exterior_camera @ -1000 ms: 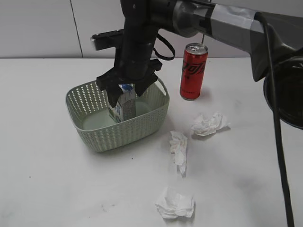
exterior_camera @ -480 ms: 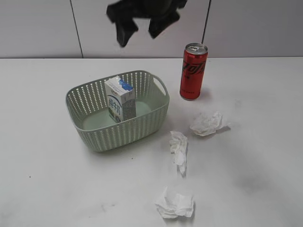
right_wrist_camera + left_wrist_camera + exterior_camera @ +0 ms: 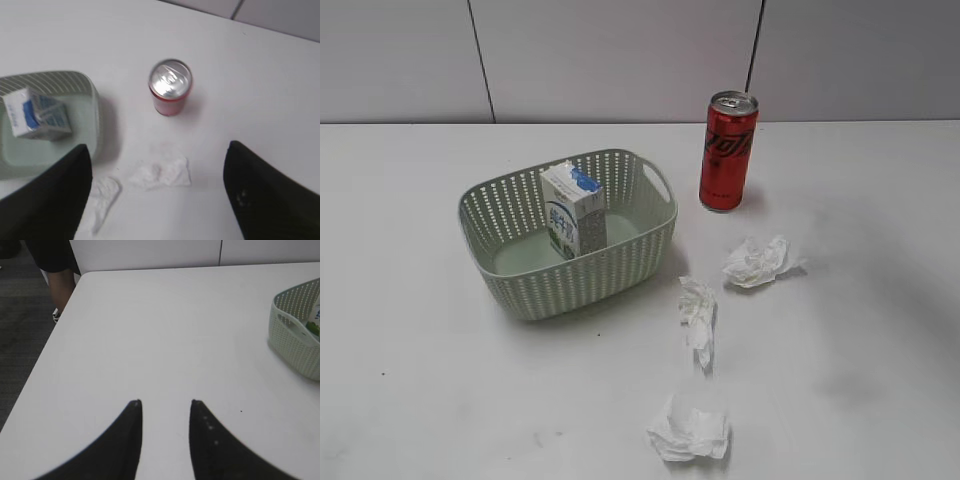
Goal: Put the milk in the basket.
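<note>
The milk (image 3: 574,210), a small white carton with a blue top and blue lettering, stands upright inside the pale green basket (image 3: 520,290) at the table's middle left. It also shows in the right wrist view (image 3: 36,114), inside the basket (image 3: 92,100). No gripper shows in the exterior view. My right gripper (image 3: 158,150) is open and empty, high above the table, looking down on the can and tissues. My left gripper (image 3: 165,402) is open and empty over bare table, left of the basket (image 3: 295,347).
A tall red can (image 3: 728,151) stands right of the basket; it also shows in the right wrist view (image 3: 170,86). Three crumpled white tissues (image 3: 758,261) (image 3: 698,312) (image 3: 688,431) lie to the right and front. The table's left edge (image 3: 45,355) drops to dark floor.
My right gripper let go of the milk in the basket, rose, and has left the exterior view. The milk stays upright in the basket.
</note>
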